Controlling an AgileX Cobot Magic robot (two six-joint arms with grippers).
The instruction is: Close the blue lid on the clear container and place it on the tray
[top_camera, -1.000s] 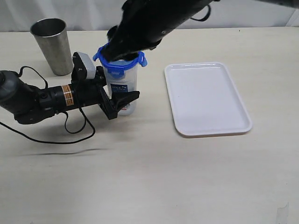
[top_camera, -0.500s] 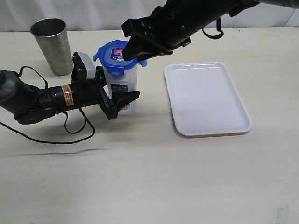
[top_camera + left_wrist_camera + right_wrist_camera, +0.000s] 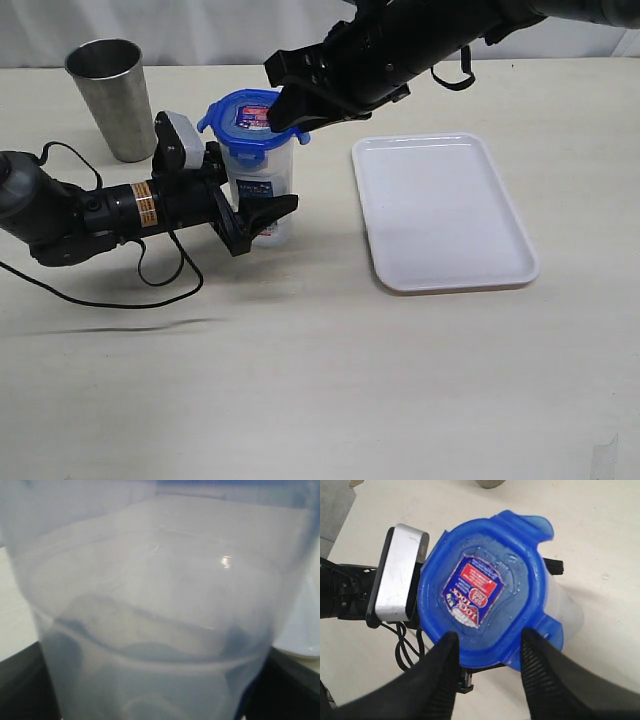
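Blue lid [image 3: 248, 117] tops clear container [image 3: 272, 168] clasped by left tool [image 3: 256, 214]; right tool [image 3: 488, 636] hovers above, spread.

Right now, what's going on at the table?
The left gripper holds the clear container upright on the table, jaws closed around its lower part. The blue lid sits on top of it, but its flaps stick out, so it does not look snapped shut. The right gripper hovers at the lid's edge with fingers apart, gripping nothing. The white tray lies beside them; the container is not on it yet. A steel cup stands apart.
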